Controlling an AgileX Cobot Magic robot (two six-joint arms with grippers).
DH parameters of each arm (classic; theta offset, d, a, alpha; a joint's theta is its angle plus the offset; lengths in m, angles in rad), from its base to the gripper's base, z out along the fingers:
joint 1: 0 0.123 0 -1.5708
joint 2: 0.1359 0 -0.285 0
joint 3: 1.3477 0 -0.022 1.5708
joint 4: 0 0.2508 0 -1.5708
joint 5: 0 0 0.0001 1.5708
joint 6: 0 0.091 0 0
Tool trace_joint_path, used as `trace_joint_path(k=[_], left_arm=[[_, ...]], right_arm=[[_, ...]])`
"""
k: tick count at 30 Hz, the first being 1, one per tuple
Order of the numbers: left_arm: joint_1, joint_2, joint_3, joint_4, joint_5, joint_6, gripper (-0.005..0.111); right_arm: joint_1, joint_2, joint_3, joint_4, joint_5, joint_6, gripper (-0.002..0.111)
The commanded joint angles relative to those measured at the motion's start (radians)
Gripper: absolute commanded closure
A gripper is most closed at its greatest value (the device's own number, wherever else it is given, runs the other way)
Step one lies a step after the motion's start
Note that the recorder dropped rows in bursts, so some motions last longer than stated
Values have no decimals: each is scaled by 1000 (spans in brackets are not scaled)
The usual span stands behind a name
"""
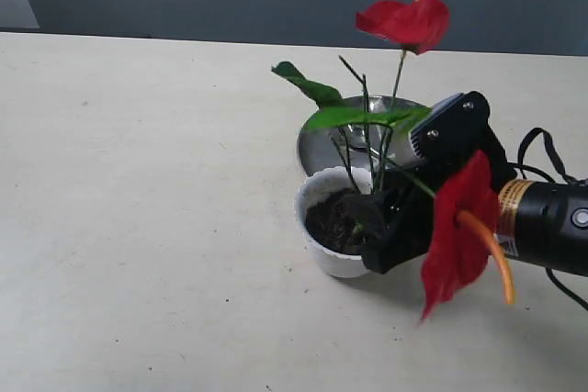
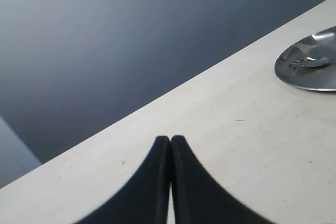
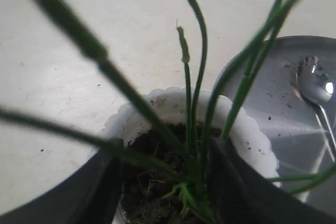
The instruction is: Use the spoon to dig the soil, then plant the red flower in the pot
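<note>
Right of centre in the exterior view, the black right gripper (image 1: 372, 227) is open around the thin green stems of the red artificial anthurium flower (image 1: 405, 21) over the dark crumbly soil (image 1: 333, 220) in the small white scalloped plastic pot (image 1: 317, 259). The shiny silver spoon (image 3: 313, 85) lies in the round steel plate (image 3: 273, 114) behind. The left gripper (image 2: 170, 141), at the lower middle of its view, has its jaws pressed together, empty.
</note>
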Motion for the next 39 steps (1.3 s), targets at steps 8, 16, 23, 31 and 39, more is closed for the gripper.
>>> trace_joint_path(k=[8,16,23,31,39], left_arm=[[-7,-5,-2,-8,-10,-6,106],[-7,-5,-2,-8,-10,-6,106],[-7,-5,-2,-8,-10,-6,106],[-7,-5,-2,-8,-10,-6,106],[-7,-5,-2,-8,-10,-6,106]], right_arm=[[5,-19,7,-137,25,159,61],[5,-30,7,-340,29,377,61],[5,-81,7,-364,55,397,61],[5,-130,7,-368,99,422,61],[5,-165,23,-381,101,450,61]])
